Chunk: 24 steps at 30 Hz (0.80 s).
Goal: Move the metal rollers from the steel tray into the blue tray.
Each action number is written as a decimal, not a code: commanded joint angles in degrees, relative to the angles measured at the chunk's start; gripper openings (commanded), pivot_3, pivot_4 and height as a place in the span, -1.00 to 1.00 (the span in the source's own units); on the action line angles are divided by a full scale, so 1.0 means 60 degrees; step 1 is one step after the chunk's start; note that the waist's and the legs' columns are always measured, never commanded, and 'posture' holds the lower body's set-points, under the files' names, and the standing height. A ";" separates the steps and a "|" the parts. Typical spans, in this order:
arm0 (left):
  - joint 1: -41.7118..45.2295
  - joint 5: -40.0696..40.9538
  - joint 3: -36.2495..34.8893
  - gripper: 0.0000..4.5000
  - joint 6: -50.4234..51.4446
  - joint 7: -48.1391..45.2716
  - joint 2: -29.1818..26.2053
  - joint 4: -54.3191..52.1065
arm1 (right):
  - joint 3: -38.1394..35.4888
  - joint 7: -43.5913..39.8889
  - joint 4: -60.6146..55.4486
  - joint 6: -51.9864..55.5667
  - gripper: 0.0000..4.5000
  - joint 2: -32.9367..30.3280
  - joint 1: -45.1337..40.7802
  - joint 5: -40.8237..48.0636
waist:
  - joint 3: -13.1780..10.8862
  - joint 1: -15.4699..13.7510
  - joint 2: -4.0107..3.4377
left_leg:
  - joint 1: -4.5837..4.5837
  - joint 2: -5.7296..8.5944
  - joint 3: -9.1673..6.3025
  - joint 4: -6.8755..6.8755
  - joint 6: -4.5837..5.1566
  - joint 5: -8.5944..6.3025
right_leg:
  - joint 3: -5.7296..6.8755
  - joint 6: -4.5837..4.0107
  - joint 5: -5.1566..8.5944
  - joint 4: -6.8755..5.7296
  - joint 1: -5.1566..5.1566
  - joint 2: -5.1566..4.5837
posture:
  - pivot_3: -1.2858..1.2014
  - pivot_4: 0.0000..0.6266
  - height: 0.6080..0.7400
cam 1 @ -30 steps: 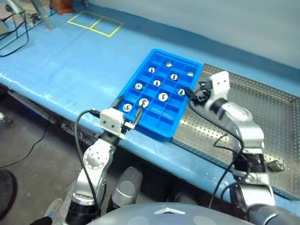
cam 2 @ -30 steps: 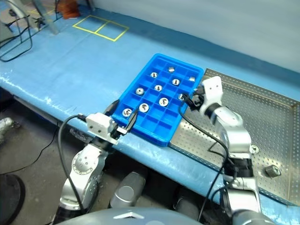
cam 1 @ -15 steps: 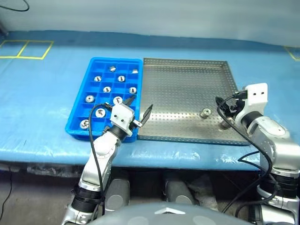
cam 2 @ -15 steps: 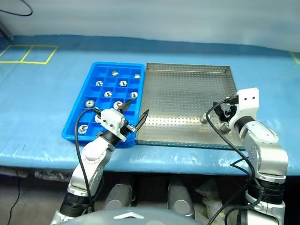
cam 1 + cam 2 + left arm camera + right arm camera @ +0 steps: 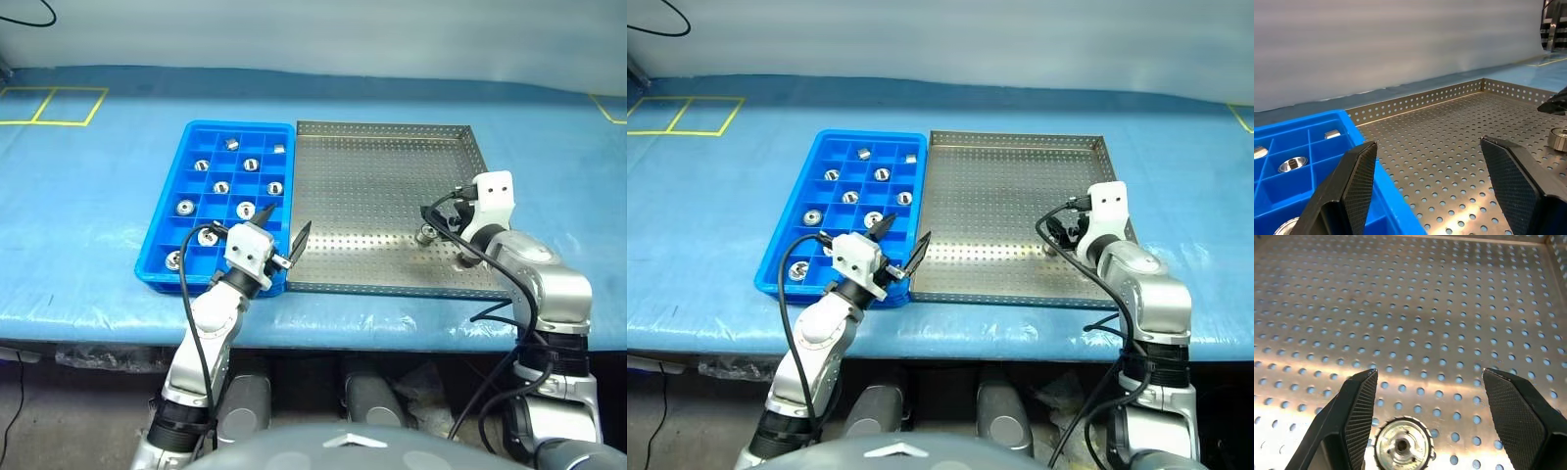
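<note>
Two metal rollers lie on the perforated floor of the steel tray (image 5: 372, 166), near its front right corner. My right gripper (image 5: 436, 219) hangs open just over one, tilted down. In the right wrist view the roller (image 5: 1402, 446) sits low between the two fingers (image 5: 1359, 406), nearer one of them and untouched. The blue tray (image 5: 164, 238) lies against the steel tray's left side, with several rollers (image 5: 185, 207) in its cells. My left gripper (image 5: 286, 223) stands open and empty over the seam between the two trays at their front edge.
Both trays rest on a blue-covered table (image 5: 88, 196) whose front edge runs just below them. Yellow tape squares (image 5: 39, 103) mark the far left. The steel tray's low rim (image 5: 1415, 100) rises around its floor.
The whole view has swung right, from the blue tray to facing both trays. My right gripper has tipped downward and come over a roller in the steel tray. The left gripper stays open as before.
</note>
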<state>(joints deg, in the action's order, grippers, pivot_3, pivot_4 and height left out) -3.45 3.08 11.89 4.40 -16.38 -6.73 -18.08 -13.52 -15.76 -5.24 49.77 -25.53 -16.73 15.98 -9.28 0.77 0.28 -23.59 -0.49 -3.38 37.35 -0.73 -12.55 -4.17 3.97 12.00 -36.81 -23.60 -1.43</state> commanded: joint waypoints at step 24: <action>-0.0401 -0.0207 -0.0382 0.65 -0.0239 0.0508 -0.0172 -0.1071 | 0.1117 -0.1654 -0.0478 -0.2116 -0.23 0.0832 -0.0638 0.0612 | -0.0006 -0.0025 -0.0006 | 0.0005 -0.0016 0.0005 -0.0014 0.0000 0.0000 | 0.0001 0.0000 0.0002 -0.0004 -0.0017 0.0009 | 0.19 -0.52 1.00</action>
<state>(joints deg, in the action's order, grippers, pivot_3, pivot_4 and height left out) -5.52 2.31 10.47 4.38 -14.10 -7.86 -21.07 -7.72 -24.01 -4.91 40.67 -21.11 -18.46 18.59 -9.32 0.62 0.25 -23.55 -0.59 -3.39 37.27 -0.72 -12.54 -4.13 3.96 12.01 -36.86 -23.69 -1.37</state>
